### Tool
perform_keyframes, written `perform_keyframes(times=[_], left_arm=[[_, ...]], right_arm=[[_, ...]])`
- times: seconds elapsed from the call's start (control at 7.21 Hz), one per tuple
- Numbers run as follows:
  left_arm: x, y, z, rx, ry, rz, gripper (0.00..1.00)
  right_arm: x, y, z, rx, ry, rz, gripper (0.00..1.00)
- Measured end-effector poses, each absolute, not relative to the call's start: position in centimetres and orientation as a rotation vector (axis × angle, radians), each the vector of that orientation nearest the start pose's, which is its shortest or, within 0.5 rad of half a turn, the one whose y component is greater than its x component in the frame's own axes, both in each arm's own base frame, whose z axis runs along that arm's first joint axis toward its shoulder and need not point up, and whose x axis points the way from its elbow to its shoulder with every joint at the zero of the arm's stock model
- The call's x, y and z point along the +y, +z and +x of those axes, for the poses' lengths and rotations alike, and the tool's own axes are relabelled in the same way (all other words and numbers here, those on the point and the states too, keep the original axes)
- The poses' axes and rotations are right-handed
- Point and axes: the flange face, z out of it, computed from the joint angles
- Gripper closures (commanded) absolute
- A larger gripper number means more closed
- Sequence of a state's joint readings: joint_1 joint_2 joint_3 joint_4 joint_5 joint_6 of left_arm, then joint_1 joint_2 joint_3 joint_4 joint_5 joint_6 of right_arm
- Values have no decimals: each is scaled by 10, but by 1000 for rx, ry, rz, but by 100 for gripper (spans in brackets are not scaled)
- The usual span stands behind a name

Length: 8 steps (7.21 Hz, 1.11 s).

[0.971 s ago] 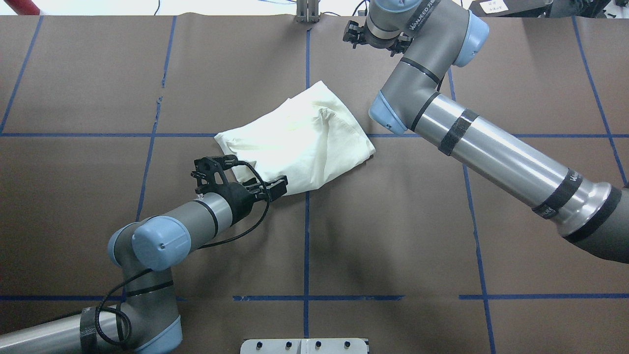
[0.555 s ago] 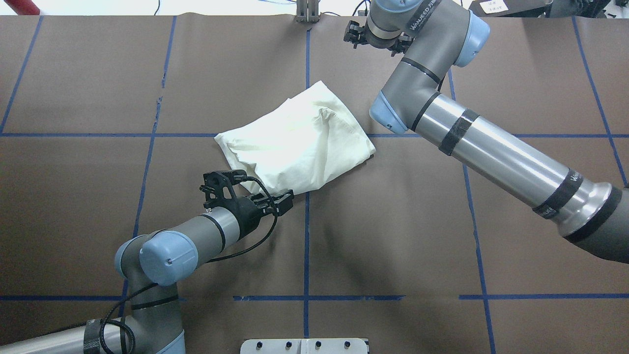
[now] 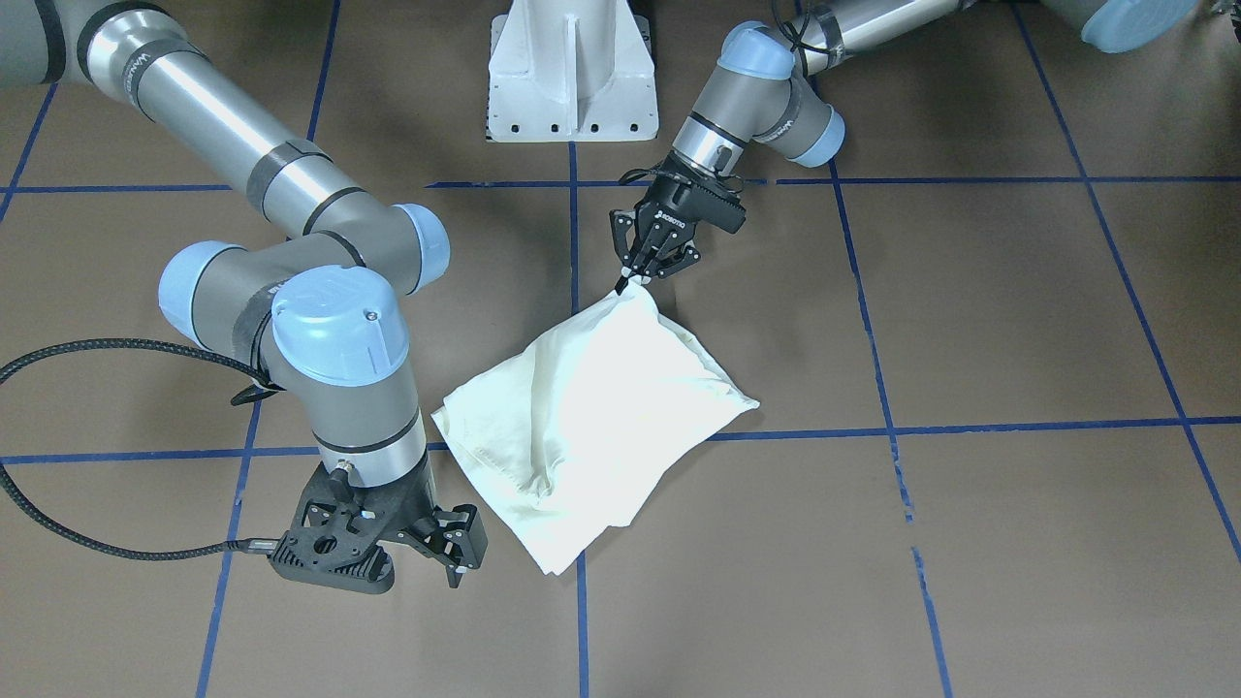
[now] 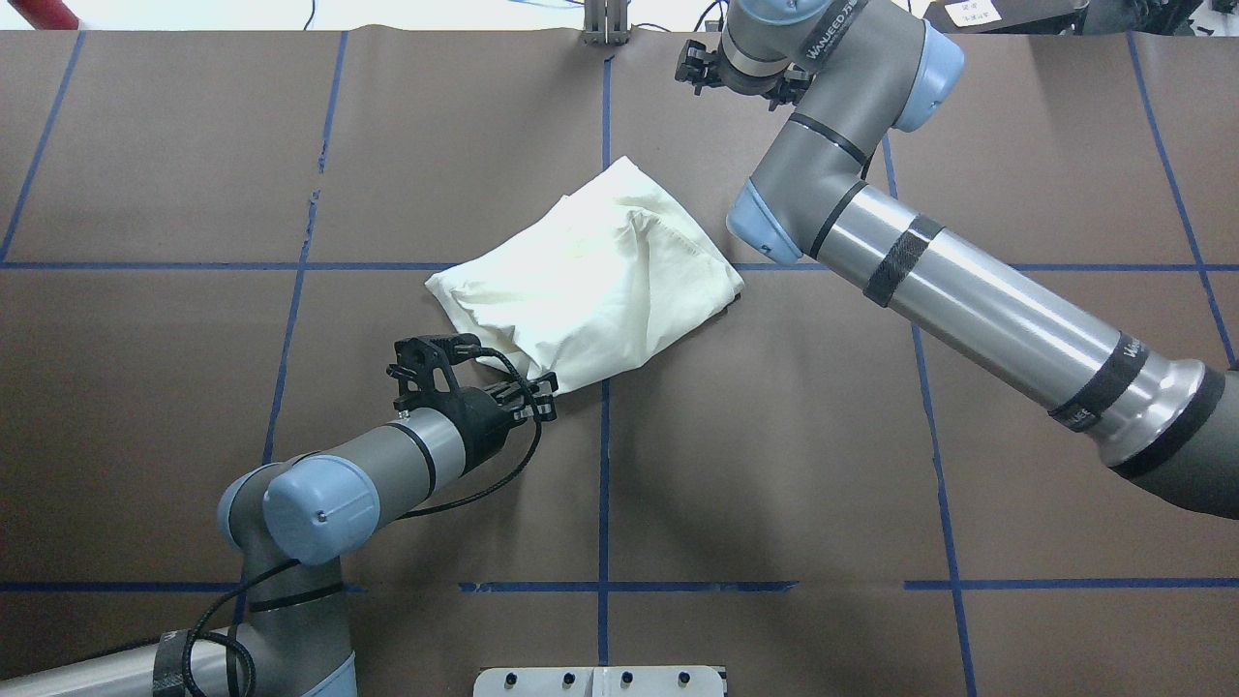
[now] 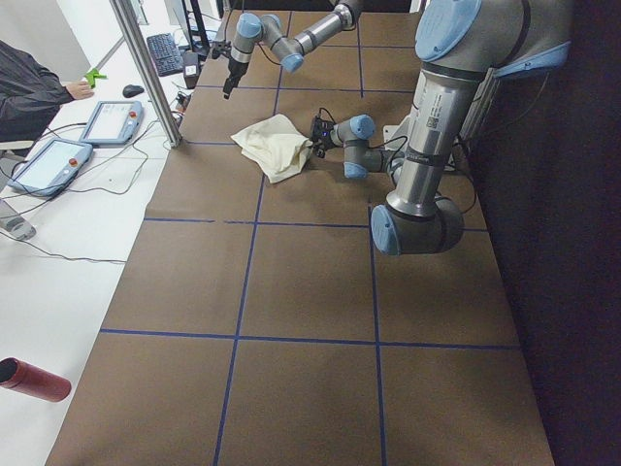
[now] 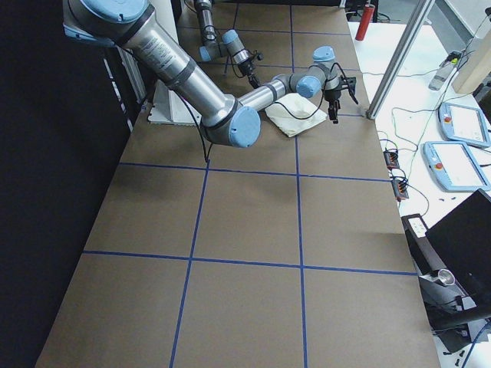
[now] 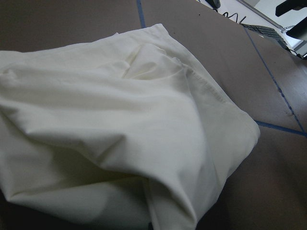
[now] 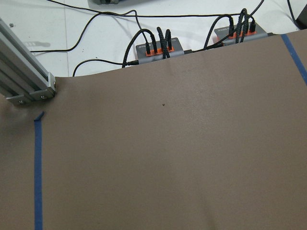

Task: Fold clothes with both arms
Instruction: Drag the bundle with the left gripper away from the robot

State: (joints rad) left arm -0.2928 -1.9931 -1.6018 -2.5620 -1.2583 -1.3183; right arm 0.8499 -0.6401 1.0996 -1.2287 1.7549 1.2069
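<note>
The cream shirt [image 4: 600, 281] lies folded, plain side up, near the table's middle; no print shows. It also shows in the front view [image 3: 601, 407] and fills the left wrist view [image 7: 120, 124]. My left gripper [image 4: 545, 395] is low at the shirt's near corner. In the front view [image 3: 626, 281] its fingers are pinched together on that corner, which is drawn up to the tips. My right gripper [image 3: 461, 555] hangs beyond the shirt's far side, apart from it, with fingers spread and empty. It shows at the top of the overhead view [image 4: 695, 70].
The white pedestal base [image 3: 567, 73] stands at the robot's edge. Blue tape lines grid the brown table [image 4: 871, 465]. An aluminium post [image 8: 24, 76] and cabled boxes [image 8: 156, 48] sit past the far edge. An operator [image 5: 29, 87] and tablets [image 5: 112, 121] are beside it.
My left gripper drew back toward the near side and slightly left, holding the shirt's near corner. The shirt shifted and turned a little. The right arm barely moved.
</note>
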Motion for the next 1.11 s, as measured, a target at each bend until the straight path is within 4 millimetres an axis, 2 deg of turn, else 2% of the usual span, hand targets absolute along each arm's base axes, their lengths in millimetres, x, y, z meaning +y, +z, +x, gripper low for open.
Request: perform_keyframes(times=[0.28, 0.42, 0.69, 0.97, 1.11], left_arm=[[-344, 309, 536, 1314, -148, 685, 100], [-360, 321, 516, 1305, -66, 724, 100], [-411, 343, 475, 1234, 54, 803, 100], [-466, 379, 441, 1135, 133, 821, 100], [-479, 391, 431, 1120, 169, 804, 100]], right_arm=[[-701, 240, -463, -759, 384, 314, 0], [-701, 241, -463, -759, 383, 314, 0], [-701, 241, -463, -759, 382, 315, 0], [-701, 241, -463, -759, 382, 315, 0], [-701, 241, -463, -759, 383, 315, 0]])
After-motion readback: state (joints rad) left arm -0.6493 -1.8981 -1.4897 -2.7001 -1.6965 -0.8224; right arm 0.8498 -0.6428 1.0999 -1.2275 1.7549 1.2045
